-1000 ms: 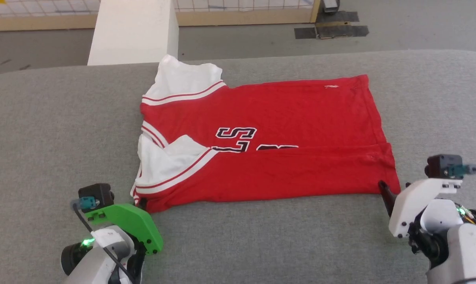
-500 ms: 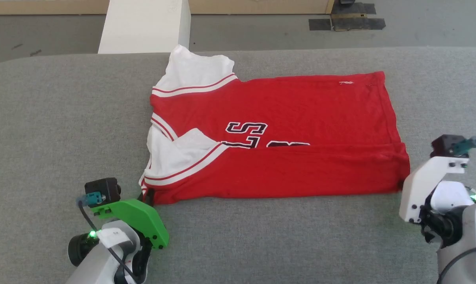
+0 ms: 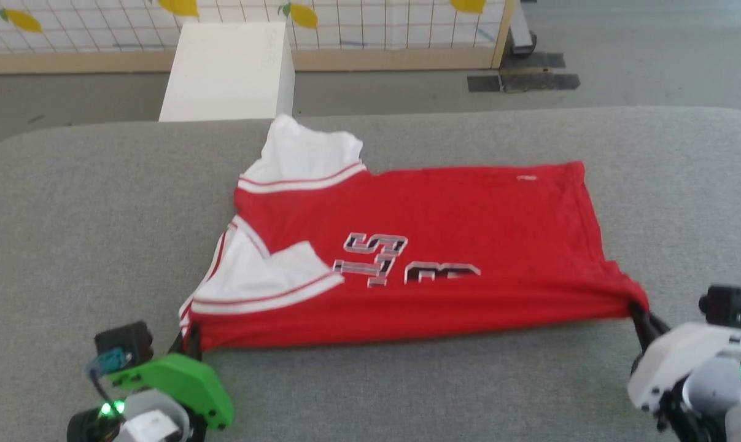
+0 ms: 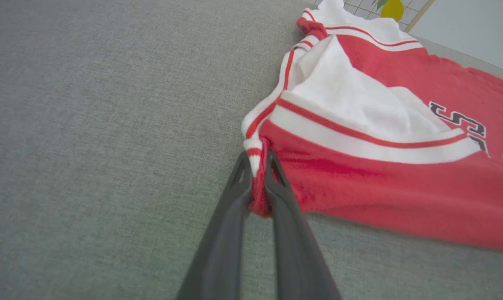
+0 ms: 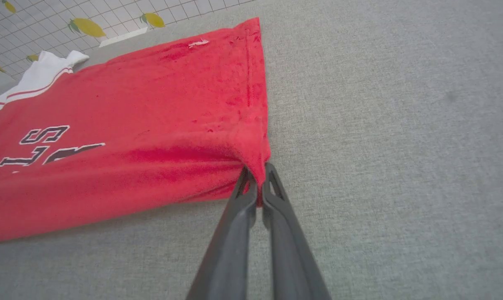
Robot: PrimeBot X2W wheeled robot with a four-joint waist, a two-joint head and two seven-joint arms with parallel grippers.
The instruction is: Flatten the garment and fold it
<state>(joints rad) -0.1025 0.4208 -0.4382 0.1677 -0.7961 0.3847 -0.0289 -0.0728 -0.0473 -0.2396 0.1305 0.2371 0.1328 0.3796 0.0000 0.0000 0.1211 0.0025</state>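
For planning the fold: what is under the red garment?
The garment lies on a grey fabric surface, visible all around it. The part beneath the cloth is covered; its folded near edge hides part of the lettering.

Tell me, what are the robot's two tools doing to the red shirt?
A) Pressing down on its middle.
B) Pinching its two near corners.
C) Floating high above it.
B: the left tool is shut on the garment's striped-trim corner, and the right tool is shut on its hem corner.
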